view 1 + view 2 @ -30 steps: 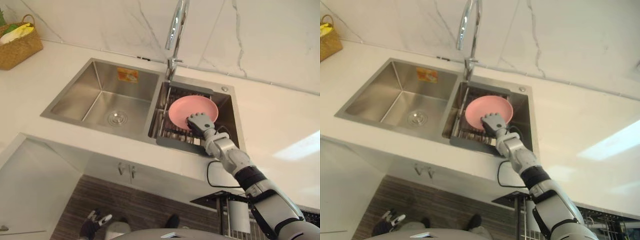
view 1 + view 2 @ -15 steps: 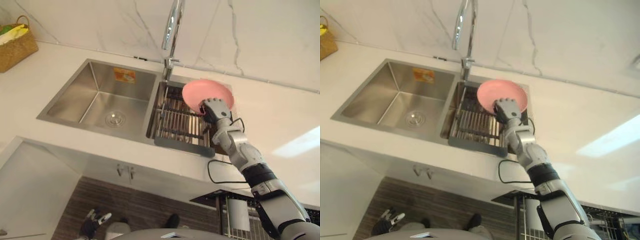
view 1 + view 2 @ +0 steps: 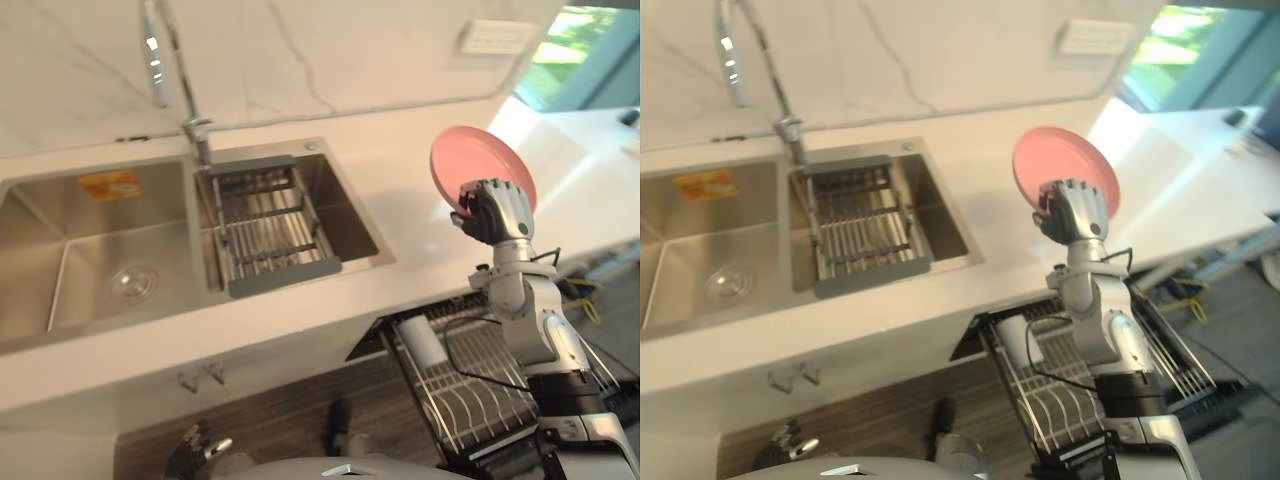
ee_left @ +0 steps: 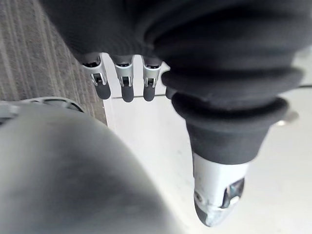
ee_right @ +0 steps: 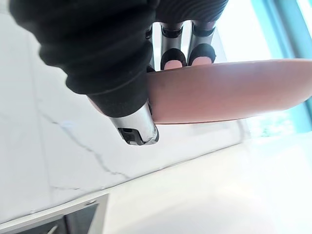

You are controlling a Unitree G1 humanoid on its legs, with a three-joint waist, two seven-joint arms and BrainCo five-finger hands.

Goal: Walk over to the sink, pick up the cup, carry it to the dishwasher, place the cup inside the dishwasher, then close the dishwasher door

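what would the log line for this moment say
right hand: shut on pink plate, held up | left hand: open, idle | dishwasher rack: pulled out below, plate not yet in

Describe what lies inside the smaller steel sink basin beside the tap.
A grey-framed wire drain rack, empty, fills the left part of the smaller steel basin. The basin floor beneath the rack is mostly hidden.
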